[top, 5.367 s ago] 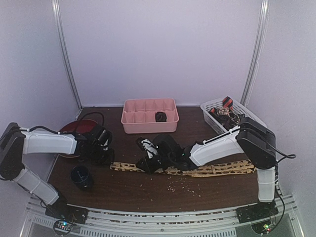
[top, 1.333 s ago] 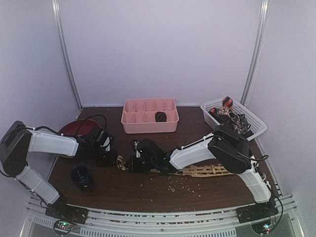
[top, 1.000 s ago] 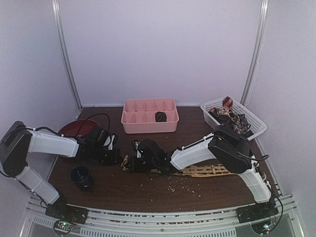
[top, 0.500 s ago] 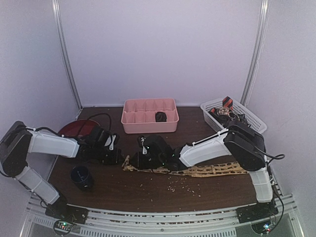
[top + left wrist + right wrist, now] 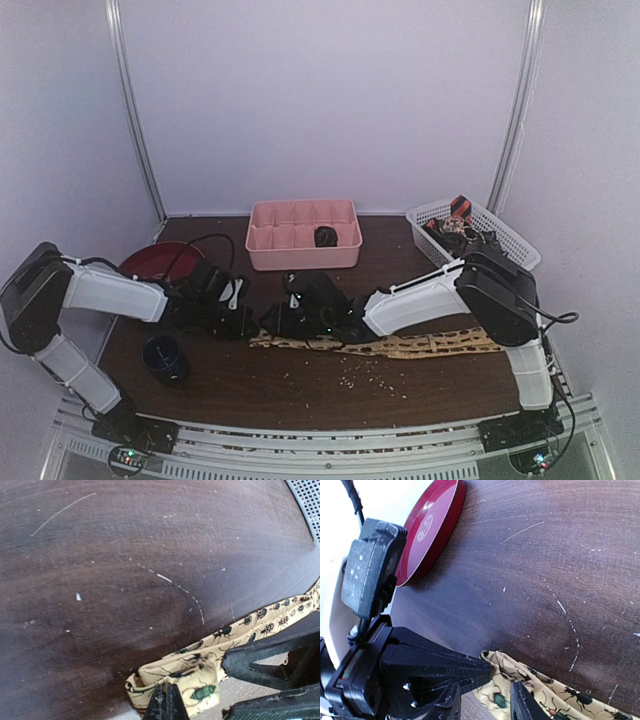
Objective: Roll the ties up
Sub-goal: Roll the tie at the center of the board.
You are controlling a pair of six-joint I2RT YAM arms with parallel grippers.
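Beetle-print necktie (image 5: pixel 440 345) lying stretched across the desk (image 5: pixel 300 385)
Left pincer (image 5: pixel 165 705) is clenching its folded end; right pincer (image 5: pixel 486 692) is straddling that same end with jaws parted.

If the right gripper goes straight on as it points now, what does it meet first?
The tie, whose folded end lies just ahead of the right gripper. The left gripper pinches there, so it likely comes next; depth is unclear.

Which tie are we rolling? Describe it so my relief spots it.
In front of the pink tray, one tie lies stretched along the dark table. It is tan with an insect print; the other ties, dark and red, sit heaped in the white basket.
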